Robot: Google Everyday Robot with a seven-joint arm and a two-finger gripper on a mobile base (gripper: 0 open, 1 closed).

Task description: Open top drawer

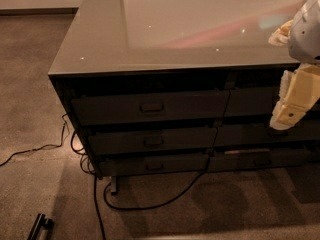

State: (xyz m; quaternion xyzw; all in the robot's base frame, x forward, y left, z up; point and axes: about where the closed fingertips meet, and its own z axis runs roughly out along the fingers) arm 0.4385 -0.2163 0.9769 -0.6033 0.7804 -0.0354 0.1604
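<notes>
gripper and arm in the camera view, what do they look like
The blocky cream-yellow plastic gripper hangs at the picture's right edge, in front of the dark cabinet's right-hand drawers. Its body is boxy, with a ribbed paler strip down its left side. Above it sits the rounded pale grey-white arm casing. No cables or markings show on either.

Claw [283, 118] before right drawer stack [247, 134]; top drawer [150, 107] leftward, under countertop [100, 44]
</notes>
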